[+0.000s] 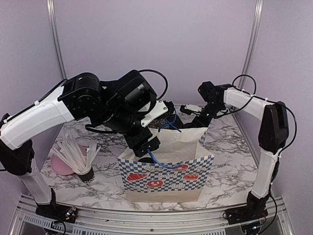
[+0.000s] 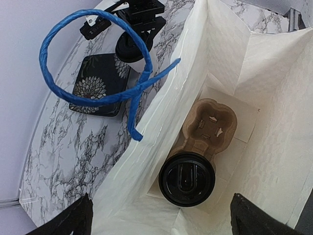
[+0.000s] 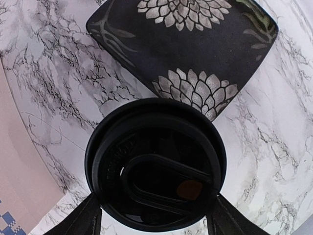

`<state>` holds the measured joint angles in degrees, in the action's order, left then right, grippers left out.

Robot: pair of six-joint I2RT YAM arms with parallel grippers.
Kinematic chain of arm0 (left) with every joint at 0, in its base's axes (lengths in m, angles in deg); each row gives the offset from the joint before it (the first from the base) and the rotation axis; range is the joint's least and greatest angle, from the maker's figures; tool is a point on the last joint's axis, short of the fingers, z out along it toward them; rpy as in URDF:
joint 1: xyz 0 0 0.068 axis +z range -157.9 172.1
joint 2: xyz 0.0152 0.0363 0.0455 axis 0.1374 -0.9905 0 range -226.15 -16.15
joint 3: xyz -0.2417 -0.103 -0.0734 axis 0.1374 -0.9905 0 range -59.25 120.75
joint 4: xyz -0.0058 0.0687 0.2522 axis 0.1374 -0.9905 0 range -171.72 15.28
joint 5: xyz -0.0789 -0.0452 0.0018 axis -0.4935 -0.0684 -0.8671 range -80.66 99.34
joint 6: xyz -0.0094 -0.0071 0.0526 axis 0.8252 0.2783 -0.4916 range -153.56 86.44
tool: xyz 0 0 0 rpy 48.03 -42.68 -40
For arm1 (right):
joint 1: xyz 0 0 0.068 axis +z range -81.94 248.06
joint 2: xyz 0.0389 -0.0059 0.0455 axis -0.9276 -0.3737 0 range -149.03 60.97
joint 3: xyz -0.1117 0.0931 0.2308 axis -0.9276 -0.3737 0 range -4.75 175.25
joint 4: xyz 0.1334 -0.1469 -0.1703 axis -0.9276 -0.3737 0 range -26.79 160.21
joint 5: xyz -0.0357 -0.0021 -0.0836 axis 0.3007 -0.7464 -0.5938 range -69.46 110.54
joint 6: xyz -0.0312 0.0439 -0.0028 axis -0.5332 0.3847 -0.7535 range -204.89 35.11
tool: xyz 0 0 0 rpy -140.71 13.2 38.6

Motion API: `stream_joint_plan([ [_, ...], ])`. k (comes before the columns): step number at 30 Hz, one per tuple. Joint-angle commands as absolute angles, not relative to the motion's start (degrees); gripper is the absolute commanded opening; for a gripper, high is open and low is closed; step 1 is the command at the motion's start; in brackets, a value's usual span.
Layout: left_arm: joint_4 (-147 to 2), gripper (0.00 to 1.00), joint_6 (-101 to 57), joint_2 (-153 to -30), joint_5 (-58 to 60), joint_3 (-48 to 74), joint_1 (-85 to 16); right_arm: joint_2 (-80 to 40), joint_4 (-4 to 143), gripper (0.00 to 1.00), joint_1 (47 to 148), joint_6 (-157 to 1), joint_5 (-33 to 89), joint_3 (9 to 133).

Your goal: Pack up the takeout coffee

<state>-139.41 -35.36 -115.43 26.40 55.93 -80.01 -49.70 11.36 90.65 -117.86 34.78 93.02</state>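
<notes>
A white paper bag [image 1: 166,166] with a blue checked front stands open at the table's middle. In the left wrist view a coffee cup with a black lid [image 2: 186,178] sits in one pocket of the brown cardboard tray [image 2: 210,120] on the bag's floor. My left gripper [image 2: 161,208] hangs open and empty over the bag's mouth [image 1: 146,149]. My right gripper [image 3: 156,220] is behind the bag [image 1: 188,117], its fingers closed on either side of the second cup's black lid [image 3: 154,164]. That cup also shows in the left wrist view [image 2: 129,49].
A black square plate with white flowers [image 3: 195,44] lies on the marble behind the bag, next to the held cup. The bag's blue rope handle [image 2: 93,93] loops beside the left gripper. A black cup of white sticks [image 1: 84,171] and a pink dish [image 1: 63,164] stand at the front left.
</notes>
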Motion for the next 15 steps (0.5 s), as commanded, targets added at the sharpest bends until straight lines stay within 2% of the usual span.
stream_joint_plan([
  [1, -140.10, 0.99, -35.06, -113.35, 27.39, 58.36, -80.23, -46.78, 11.67, 0.69, 90.56, -117.62, 33.41, 92.14],
  [15, -137.44, 0.99, -35.39, -112.60, 28.76, 64.02, -80.20, -29.85, 10.26, 0.68, 87.26, -116.96, 31.41, 77.96],
])
